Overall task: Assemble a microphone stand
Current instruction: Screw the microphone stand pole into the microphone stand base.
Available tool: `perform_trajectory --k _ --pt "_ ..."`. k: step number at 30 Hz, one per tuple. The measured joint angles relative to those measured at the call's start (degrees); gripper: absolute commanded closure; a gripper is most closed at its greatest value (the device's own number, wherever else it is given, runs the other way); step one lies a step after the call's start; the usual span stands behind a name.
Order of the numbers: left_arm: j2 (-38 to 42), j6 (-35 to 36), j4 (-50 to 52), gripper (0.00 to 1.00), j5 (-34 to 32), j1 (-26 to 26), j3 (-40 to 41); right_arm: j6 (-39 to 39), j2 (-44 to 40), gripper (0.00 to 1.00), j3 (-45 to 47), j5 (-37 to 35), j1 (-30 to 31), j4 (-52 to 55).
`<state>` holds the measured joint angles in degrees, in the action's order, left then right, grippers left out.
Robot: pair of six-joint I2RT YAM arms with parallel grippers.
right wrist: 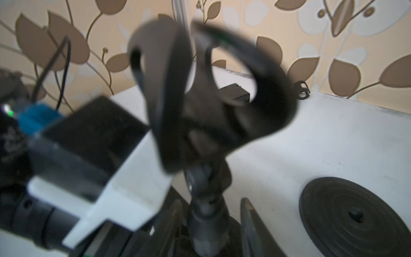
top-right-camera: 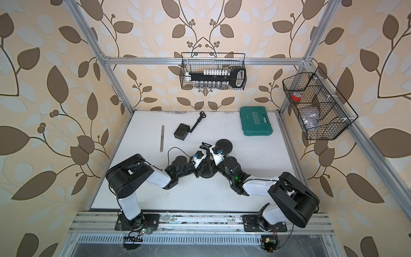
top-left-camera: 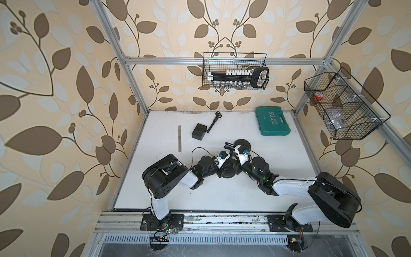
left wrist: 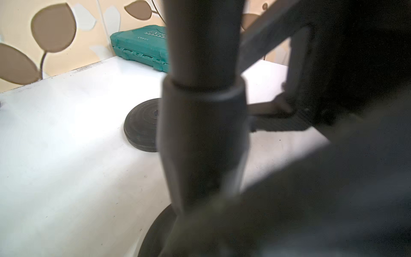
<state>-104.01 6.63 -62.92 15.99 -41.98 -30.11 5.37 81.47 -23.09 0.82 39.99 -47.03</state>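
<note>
As both arms bend inward over the white table (top-left-camera: 222,195), the left gripper (top-left-camera: 229,163) clamps the upright stand pole (left wrist: 202,111) on its round base (top-left-camera: 227,175) at the middle. The right gripper (right wrist: 210,201) holds its fingers (right wrist: 248,213) apart around it. Leaf-patterned walls (top-left-camera: 66,89) surround.

From my screen the white bench (top-left-camera: 222,195) reads smooth with a soft sheen, scuffed grey along its far edge. The black round disc base (right wrist: 333,211) looks matt, its face ringed with fine concentric ridges. The black microphone-stand pole (left wrist: 200,124) has a dull satin finish. The teal moulded-plastic case (top-left-camera: 272,122) looks lightly textured, and the thin steel ruler (top-left-camera: 179,138) looks like brushed metal.
</note>
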Motion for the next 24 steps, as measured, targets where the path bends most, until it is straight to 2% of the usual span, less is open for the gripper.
perform_trajectory --k 2,4,11,17,24 --pt "0.0 0.3 0.0 0.94 -0.1 -0.1 0.0 -2.1 -1.6 0.36 0.0 3.1 -1.9 5.6" --pt "0.0 0.5 0.0 0.94 -0.2 -0.1 0.0 -4.2 -3.9 0.35 -0.1 5.9 -3.7 10.0" --pt "-0.6 0.5 -2.2 0.94 -0.7 -0.1 0.8 -10.3 -7.6 0.43 -3.0 20.6 -12.9 19.9" --pt "-0.9 0.5 -3.8 0.94 -1.5 -0.4 1.4 -15.7 -4.5 0.43 -9.3 31.4 -15.0 25.3" --pt "-1.2 0.5 -4.3 0.94 -1.5 -0.4 1.4 -20.1 0.3 0.43 -14.2 38.1 -15.3 28.3"
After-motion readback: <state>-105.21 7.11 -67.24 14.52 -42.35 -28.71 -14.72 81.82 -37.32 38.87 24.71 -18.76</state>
